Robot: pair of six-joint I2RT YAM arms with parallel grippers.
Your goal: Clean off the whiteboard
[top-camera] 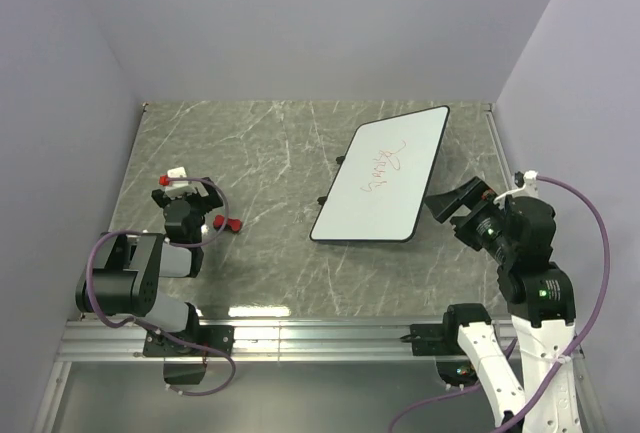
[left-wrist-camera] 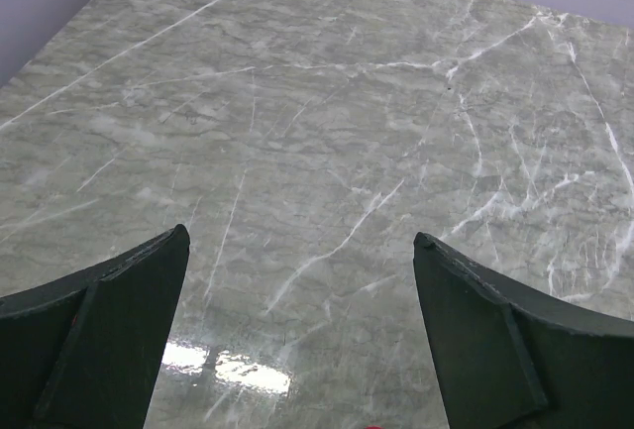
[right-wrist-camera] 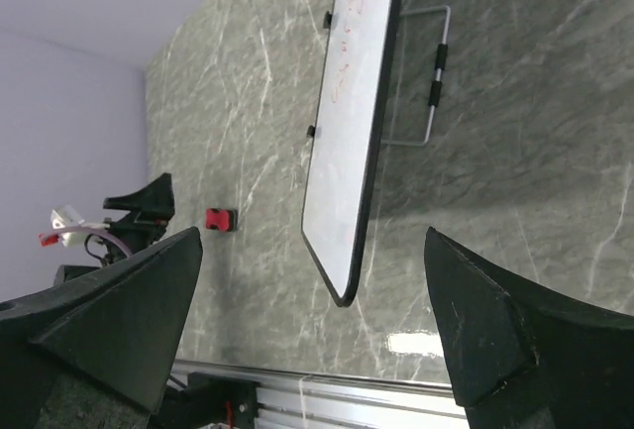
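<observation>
bench [top-camera: 270,153]: grey-green marbled top is carrying two things | whiteboard [top-camera: 385,178]: is resting on it, red writing showing | eraser [top-camera: 229,224]: is lying well left of the whiteboard

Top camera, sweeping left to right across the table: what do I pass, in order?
left gripper, jaws open → red eraser → whiteboard with red writing → right gripper, jaws open

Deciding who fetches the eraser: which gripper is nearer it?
The left gripper: the red eraser lies just beside it, while the right gripper sits on the far side of the whiteboard.
</observation>
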